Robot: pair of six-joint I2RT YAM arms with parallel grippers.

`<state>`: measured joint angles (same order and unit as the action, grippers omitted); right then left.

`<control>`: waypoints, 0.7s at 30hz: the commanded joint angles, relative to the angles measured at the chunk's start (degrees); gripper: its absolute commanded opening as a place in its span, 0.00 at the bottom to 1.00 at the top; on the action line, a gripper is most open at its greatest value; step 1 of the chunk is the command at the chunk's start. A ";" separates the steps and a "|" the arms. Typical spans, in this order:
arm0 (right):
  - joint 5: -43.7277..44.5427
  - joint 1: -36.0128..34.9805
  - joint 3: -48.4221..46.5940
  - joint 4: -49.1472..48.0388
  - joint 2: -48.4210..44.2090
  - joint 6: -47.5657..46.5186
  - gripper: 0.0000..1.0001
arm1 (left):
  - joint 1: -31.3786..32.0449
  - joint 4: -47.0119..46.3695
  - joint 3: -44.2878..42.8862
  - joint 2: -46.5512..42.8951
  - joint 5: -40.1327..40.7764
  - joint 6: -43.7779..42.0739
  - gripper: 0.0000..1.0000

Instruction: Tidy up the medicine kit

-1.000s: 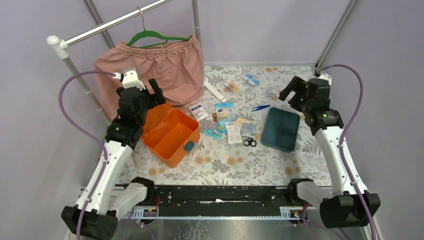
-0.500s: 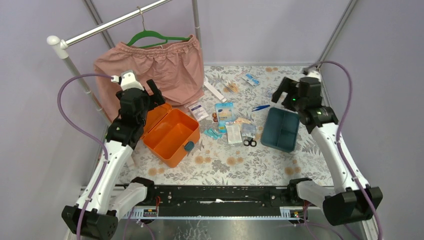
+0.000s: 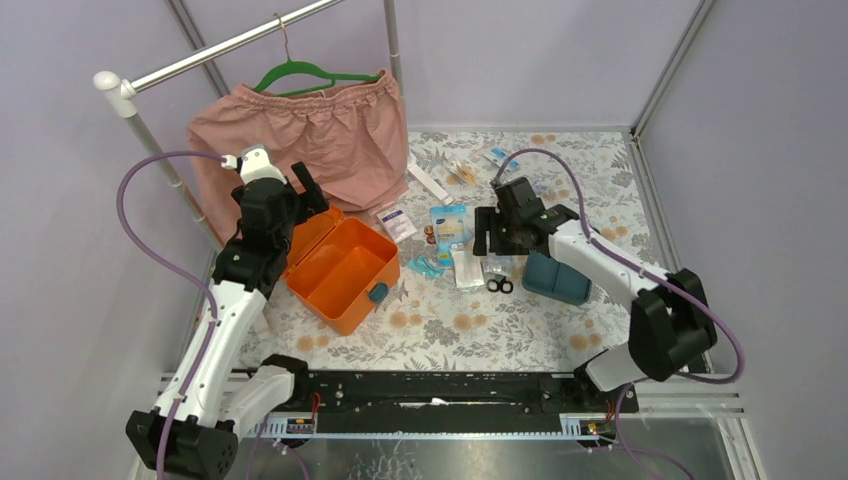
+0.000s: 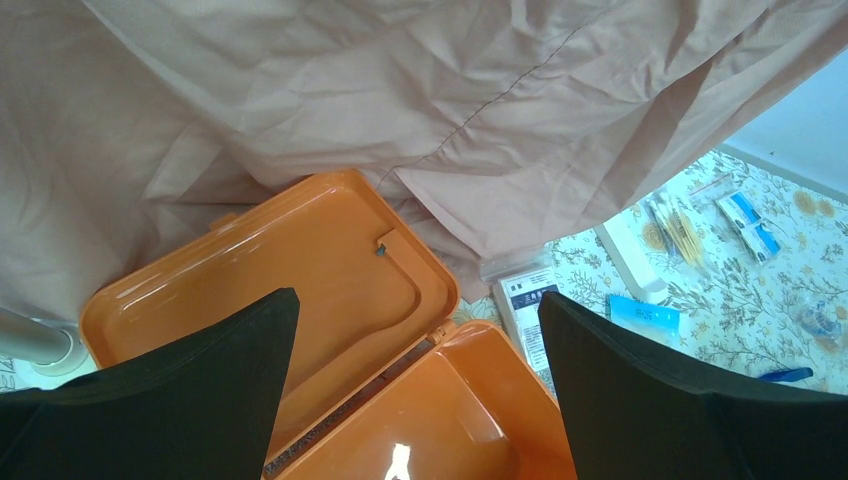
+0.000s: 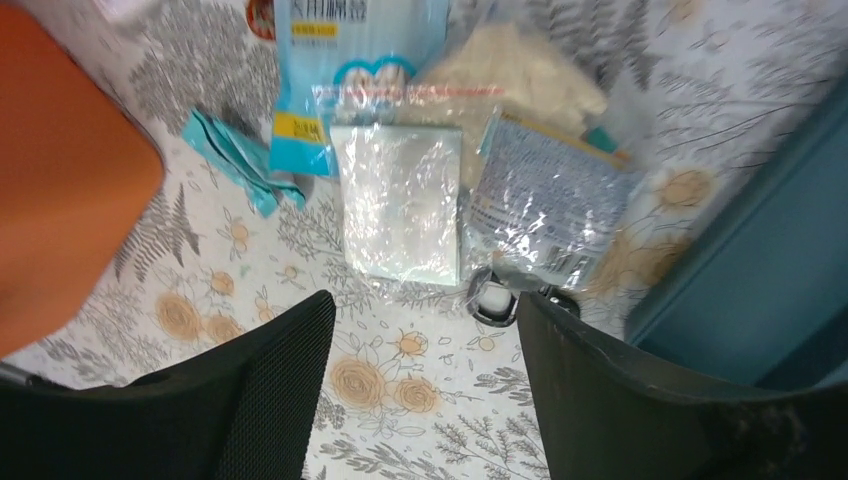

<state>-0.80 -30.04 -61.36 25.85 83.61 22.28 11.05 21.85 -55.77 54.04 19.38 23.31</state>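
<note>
Left fingers [image 4: 180, 400] are held wide, empty, over the orange box [image 4: 300, 270]; right fingers [image 5: 640, 400] are held apart above a clear packet [image 5: 400, 200]

Colour rundown: the medicine kit [image 3: 340, 265] is bright orange inside and out with a dark teal latch [image 3: 378, 292], and the insert tray [image 3: 556, 278] is the same teal. The table [image 3: 470, 325] is off-white, printed with grey ferns and tan-orange roses. There's a dusty pink garment [image 3: 320, 140] on a green hanger [image 3: 310, 72], pale lilac walls [image 3: 520, 60] and purple cables [image 3: 125, 195]. The arms [image 3: 215, 330] are white with black joints. The left end effector [image 4: 417, 298] and right end effector [image 5: 425, 298] are matte black. Small stuff: a light blue packet [image 5: 330, 70] with a yellow patch, a turquoise wrapper [image 5: 240, 160], a clear shiny baggie [image 5: 400, 200] and black scissor handles [image 3: 499, 286].
</note>
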 commanded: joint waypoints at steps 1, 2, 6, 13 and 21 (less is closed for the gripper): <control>-8.66 -1.25 0.14 -2.93 3.54 -2.16 0.74 | -0.61 -0.02 0.57 0.01 -1.53 0.16 0.99; -9.84 -1.66 -0.08 -3.41 4.58 -2.30 0.74 | -0.64 -0.01 0.56 -0.07 -1.56 0.16 0.99; -10.17 -4.04 -1.60 -4.69 9.88 -2.77 0.82 | -0.68 -0.02 0.57 -0.39 -1.55 0.16 0.99; -1.29 -6.07 -5.26 -3.94 16.75 -3.45 0.93 | -0.69 -0.02 0.66 -0.30 -1.39 0.09 0.99; 5.45 -8.48 -8.97 -1.81 23.01 -4.91 0.93 | -0.75 0.00 0.75 -0.42 -1.41 -0.01 0.99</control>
<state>-1.69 -36.82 -67.07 22.46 104.20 18.65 10.81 21.85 -55.72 54.04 18.37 23.31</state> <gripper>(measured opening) 0.925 0.986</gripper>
